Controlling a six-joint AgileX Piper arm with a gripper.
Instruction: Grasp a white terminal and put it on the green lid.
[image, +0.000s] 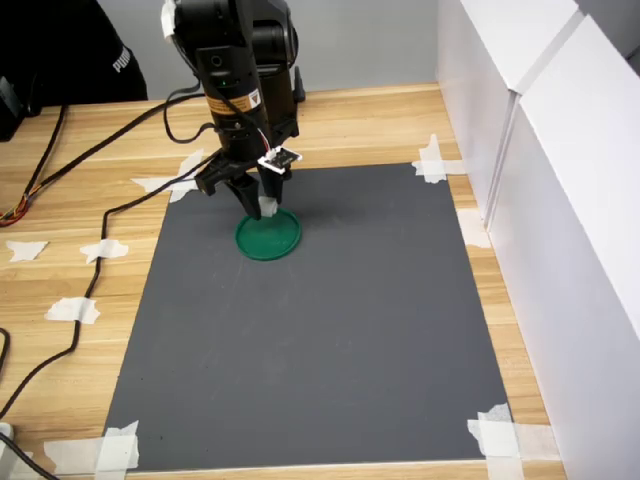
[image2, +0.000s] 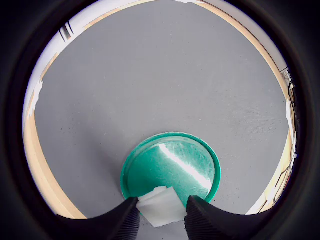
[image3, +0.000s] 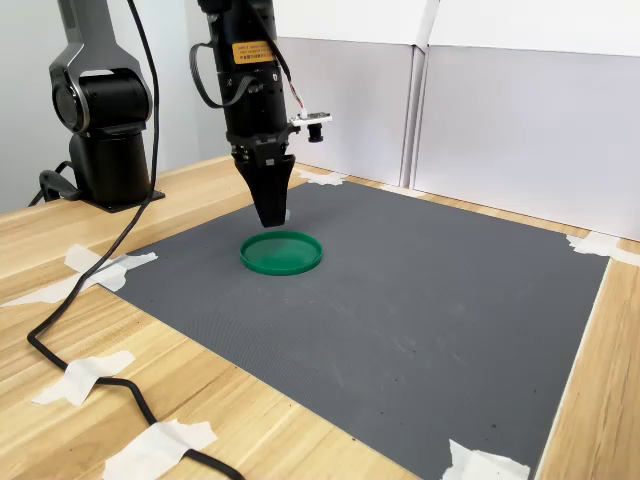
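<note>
The green lid (image: 268, 236) (image2: 172, 165) (image3: 282, 252) lies flat on the dark grey mat (image: 320, 330), toward its far left part in the first exterior view. My gripper (image: 262, 205) (image2: 161, 206) (image3: 273, 213) hangs just above the lid's rim, pointing down. It is shut on the white terminal (image: 267, 206) (image2: 161, 206), a small white block pinched between the two black fingers (image2: 120, 220). In the wrist view the block sits over the lid's edge. In the second exterior view the fingers hide most of the block.
White tape pieces (image: 432, 162) (image: 500, 432) hold the mat's corners to the wooden table (image: 60, 250). A black cable (image: 90, 270) runs along the table at the first exterior view's left. White walls (image: 560, 180) stand at the first exterior view's right.
</note>
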